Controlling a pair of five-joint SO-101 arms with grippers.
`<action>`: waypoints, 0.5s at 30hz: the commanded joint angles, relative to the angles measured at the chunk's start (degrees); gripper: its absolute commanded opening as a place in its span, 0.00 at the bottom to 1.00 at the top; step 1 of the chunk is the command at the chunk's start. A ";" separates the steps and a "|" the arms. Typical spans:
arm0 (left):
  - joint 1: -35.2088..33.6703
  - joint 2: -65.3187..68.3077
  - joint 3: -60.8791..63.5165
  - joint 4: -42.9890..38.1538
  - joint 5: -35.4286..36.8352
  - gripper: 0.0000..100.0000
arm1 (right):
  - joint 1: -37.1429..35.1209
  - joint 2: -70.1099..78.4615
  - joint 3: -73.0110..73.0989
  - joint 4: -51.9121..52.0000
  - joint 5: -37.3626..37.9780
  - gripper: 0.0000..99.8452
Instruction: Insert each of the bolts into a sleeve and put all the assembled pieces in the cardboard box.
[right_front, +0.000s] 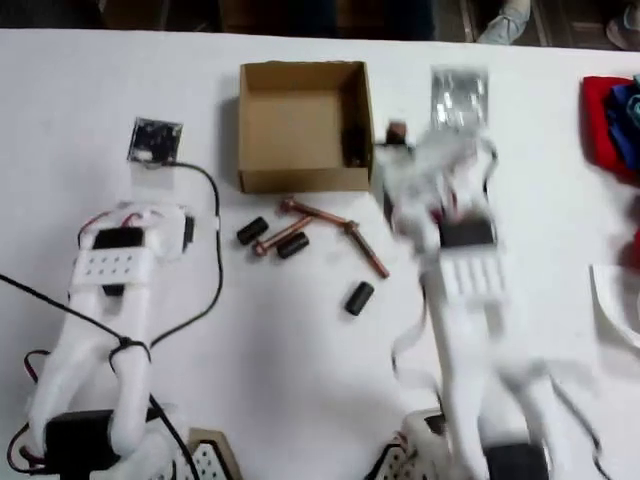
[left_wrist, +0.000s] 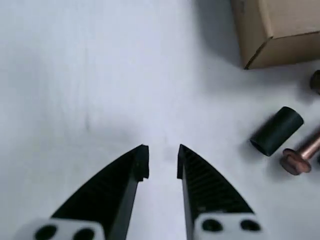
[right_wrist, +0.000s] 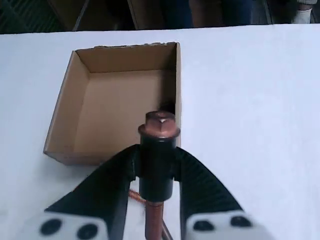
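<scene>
The right tool (right_wrist: 158, 159) was clamped on the black sleeve (right_wrist: 157, 170) of an assembled piece, held just beside the cardboard box (right_wrist: 62, 117) and outside it. The copper bolt (right_wrist: 159, 126) ran through the sleeve with its head uppermost. Treat the piece as small, rigid and probably light. The bolt likely sits loose in the smooth sleeve, so grip the sleeve at mid-length and keep the head up, or the bolt may slide out. The left tool (left_wrist: 162, 162) stood slightly apart and empty over the table (left_wrist: 75, 75), beside the box, near a loose sleeve (left_wrist: 276, 131). Three loose bolts (right_front: 300, 210) and three loose sleeves (right_front: 359, 298) lay in front of the box. You could not identify the dark shape (right_front: 352, 150) in the box's corner. The held bolt's shank end was cut off from view.
</scene>
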 joint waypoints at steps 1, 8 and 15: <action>-0.62 -0.35 4.00 -8.35 -0.79 0.11 | -0.66 25.36 -35.87 8.84 0.70 0.02; -0.62 -0.35 9.54 -16.70 -0.62 0.12 | -1.80 64.84 -90.37 23.87 1.14 0.02; -0.62 -0.35 9.71 -16.79 -0.62 0.11 | -3.65 88.48 -114.64 26.77 2.20 0.02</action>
